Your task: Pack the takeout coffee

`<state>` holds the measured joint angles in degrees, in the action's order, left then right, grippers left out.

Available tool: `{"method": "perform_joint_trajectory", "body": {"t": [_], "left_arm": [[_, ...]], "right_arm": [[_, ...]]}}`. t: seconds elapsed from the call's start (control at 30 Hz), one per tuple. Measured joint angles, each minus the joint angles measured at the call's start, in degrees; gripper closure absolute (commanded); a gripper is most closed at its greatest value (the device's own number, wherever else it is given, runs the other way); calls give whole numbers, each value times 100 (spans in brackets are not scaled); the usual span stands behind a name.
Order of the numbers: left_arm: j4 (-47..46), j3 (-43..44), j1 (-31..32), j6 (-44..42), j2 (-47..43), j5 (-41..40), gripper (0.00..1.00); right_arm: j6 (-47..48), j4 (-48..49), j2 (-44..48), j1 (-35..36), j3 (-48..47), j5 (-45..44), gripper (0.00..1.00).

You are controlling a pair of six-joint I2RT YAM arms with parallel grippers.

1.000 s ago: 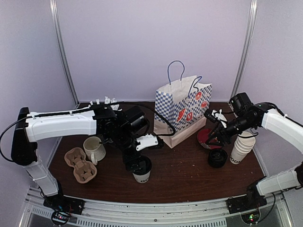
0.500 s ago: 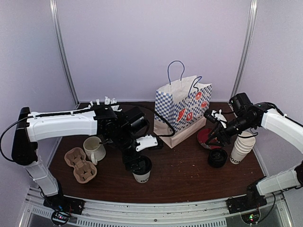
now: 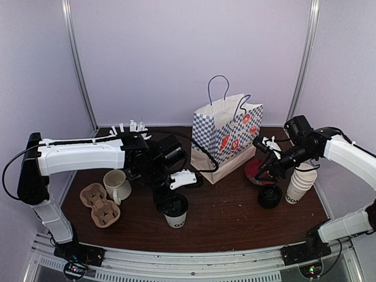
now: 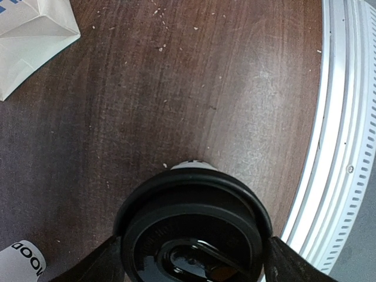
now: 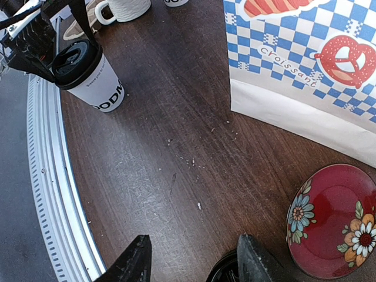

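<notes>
Overhead view of a dark wood table (image 3: 235, 217) w/ two white robot arms reaching in from the near edge. The takeout coffee (image 3: 176, 216), a white paper cup w/ black lettering and a black lid, stands upright near the front centre of the table. It is well apart from the paper bag (image 3: 226, 138), a blue-check bag w/ handles standing at the back, presumably where the cup is meant to go. The left gripper (image 4: 194, 244) is poised straight above the cup. In its wrist view the two fingers sit at opposite sides of the lid, jaws wide, right at the rim; whether they press on it can't be told. Straddling the lid this way looks like set-up for a top-down lift, which would keep the cup level so nothing spills. To the left are a cardboard cup carrier (image 3: 100, 205) and a cream mug (image 3: 116, 185), neither touched. On the right, the right gripper (image 5: 194, 264) hovers well up w/ jaws partly apart and nothing btwn them. It is high above a loose black lid (image 3: 269, 197) lying beside a stack of white paper cups (image 3: 301, 183) and near a red flowered plate (image 5: 332, 220). It is probably placed to reach that lid, or just waiting clear of the bag. Packing looks barely begun, i.e. the cup is not yet in the bag.
</notes>
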<state>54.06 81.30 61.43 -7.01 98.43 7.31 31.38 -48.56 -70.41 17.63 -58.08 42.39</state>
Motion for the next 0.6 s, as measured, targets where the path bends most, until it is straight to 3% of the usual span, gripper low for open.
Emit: {"method": "perform_joint_trajectory", "body": {"t": [0.27,0.6], "left_arm": [[-4,0,0,2,4,-59,24],[37,26,0,68,4,-125,26]], "right_arm": [[17,0,0,0,0,0,47],[17,0,-13,0,0,-2,48]]}}
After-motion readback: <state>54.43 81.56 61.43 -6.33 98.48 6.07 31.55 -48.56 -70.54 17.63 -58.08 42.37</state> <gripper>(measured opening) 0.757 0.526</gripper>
